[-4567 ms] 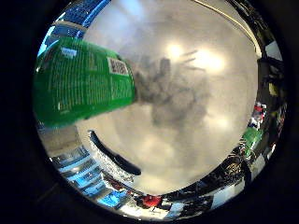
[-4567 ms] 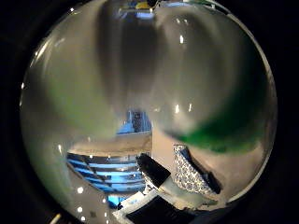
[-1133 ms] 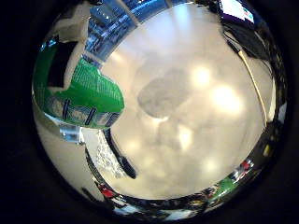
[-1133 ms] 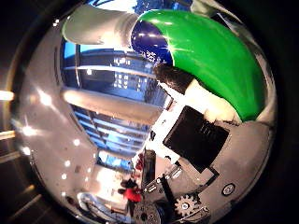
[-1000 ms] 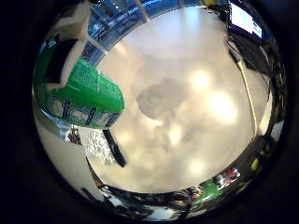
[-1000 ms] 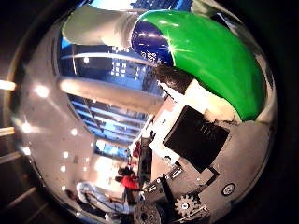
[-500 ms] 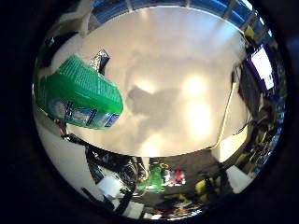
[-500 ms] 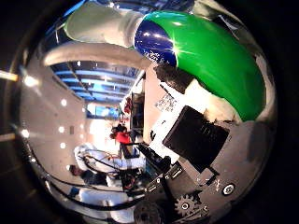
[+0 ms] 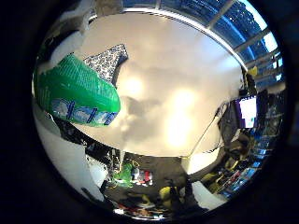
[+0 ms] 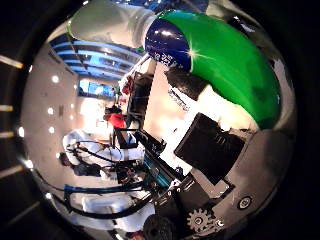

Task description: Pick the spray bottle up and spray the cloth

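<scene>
The green spray bottle (image 10: 225,60) fills much of the right thumb side palm view, close to the palm, with a blue band (image 10: 165,42) and its white spray head (image 10: 105,22). My hand (image 10: 215,145) is shut on it; a black and white finger (image 10: 188,84) lies curled against the bottle. The right little finger side palm view shows the bottle's green body and label (image 9: 75,91) lifted above the white table (image 9: 182,89). The cloth (image 9: 107,62), patterned black and white, lies flat on the table just beyond the bottle.
A monitor (image 9: 247,109) stands at the table's right edge. Small red and green things (image 9: 134,175) sit beyond the table's near edge. The right thumb side palm view shows the room with ceiling lights and windows (image 10: 95,62).
The camera has swung round with the hand. More of the patterned cloth now shows in the little finger side view beside the bottle. The bottle stays held in my hand.
</scene>
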{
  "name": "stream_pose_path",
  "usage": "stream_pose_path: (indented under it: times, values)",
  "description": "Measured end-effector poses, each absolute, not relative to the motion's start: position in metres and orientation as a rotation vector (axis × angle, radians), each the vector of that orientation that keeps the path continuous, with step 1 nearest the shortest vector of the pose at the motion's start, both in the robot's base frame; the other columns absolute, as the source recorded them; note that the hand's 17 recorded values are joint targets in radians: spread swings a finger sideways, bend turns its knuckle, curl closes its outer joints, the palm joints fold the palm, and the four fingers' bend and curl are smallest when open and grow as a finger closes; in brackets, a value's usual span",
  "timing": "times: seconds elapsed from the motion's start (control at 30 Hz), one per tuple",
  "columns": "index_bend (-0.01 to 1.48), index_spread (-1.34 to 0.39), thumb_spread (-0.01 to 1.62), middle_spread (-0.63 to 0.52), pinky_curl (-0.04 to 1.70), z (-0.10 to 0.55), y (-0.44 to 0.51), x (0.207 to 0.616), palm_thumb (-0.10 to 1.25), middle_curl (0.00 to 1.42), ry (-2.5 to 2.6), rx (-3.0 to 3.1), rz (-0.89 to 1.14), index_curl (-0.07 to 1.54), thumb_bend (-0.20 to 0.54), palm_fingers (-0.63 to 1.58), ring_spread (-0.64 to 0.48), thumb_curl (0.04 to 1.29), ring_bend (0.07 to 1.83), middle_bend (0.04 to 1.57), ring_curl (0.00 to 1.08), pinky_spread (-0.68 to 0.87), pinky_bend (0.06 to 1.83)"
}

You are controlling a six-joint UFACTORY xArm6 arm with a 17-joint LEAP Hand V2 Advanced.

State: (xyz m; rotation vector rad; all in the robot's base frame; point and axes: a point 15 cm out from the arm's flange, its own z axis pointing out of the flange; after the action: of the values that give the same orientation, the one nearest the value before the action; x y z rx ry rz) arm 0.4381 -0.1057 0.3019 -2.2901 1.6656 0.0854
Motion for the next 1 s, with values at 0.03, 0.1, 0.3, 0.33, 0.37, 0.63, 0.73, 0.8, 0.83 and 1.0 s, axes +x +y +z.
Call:
stream_pose_path:
  times: [0.03,0.1,0.3,0.33,0.37,0.63,0.73,0.8,0.83,1.0]
  values:
    - [1.08,-0.25,1.04,-0.12,1.37,0.302,-0.095,0.44,1.07,0.68,1.651,-2.314,0.08,0.91,-0.013,1.13,-0.2,0.65,1.42,1.43,0.75,-0.17,1.07]
    - [1.08,-0.25,1.03,-0.12,1.37,0.295,-0.072,0.438,1.07,0.68,1.626,-2.372,0.096,0.91,-0.013,1.13,-0.2,0.66,1.42,1.43,0.75,-0.17,1.07]
    - [1.08,-0.25,1.03,-0.12,1.38,0.289,-0.044,0.444,1.07,0.68,1.596,-2.524,0.003,0.91,-0.013,1.13,-0.2,0.66,1.42,1.43,0.75,-0.17,1.07]
    - [1.08,-0.25,1.03,-0.12,1.38,0.289,-0.04,0.447,1.07,0.68,1.588,-2.541,-0.017,0.91,-0.013,1.13,-0.2,0.66,1.42,1.43,0.75,-0.17,1.07]
    - [1.08,-0.25,1.03,-0.12,1.38,0.288,-0.037,0.45,1.07,0.68,1.582,-2.557,-0.036,0.91,-0.014,1.13,-0.2,0.66,1.42,1.43,0.75,-0.17,1.07]
    - [1.08,-0.25,1.02,-0.12,1.39,0.231,-0.025,0.439,1.06,0.68,1.613,-2.646,-0.068,0.91,-0.014,1.13,-0.2,0.67,1.41,1.43,0.76,-0.17,1.06]
    - [1.08,-0.25,1.02,-0.12,1.39,0.212,-0.022,0.429,1.06,0.68,1.625,-2.669,-0.04,0.91,-0.013,1.13,-0.2,0.67,1.41,1.43,0.76,-0.18,1.06]
    - [1.08,-0.25,1.02,-0.12,1.39,0.21,-0.022,0.428,1.06,0.68,1.627,-2.674,-0.034,0.91,-0.012,1.13,-0.2,0.68,1.41,1.43,0.76,-0.18,1.06]
    - [1.08,-0.25,1.02,-0.12,1.39,0.21,-0.022,0.429,1.06,0.68,1.625,-2.679,-0.036,0.91,-0.012,1.13,-0.2,0.68,1.41,1.43,0.76,-0.18,1.06]
    - [1.08,-0.25,1.02,-0.12,1.39,0.219,-0.027,0.432,1.06,0.68,1.608,-2.722,-0.091,0.91,-0.013,1.13,-0.21,0.69,1.41,1.43,0.76,-0.18,1.06]
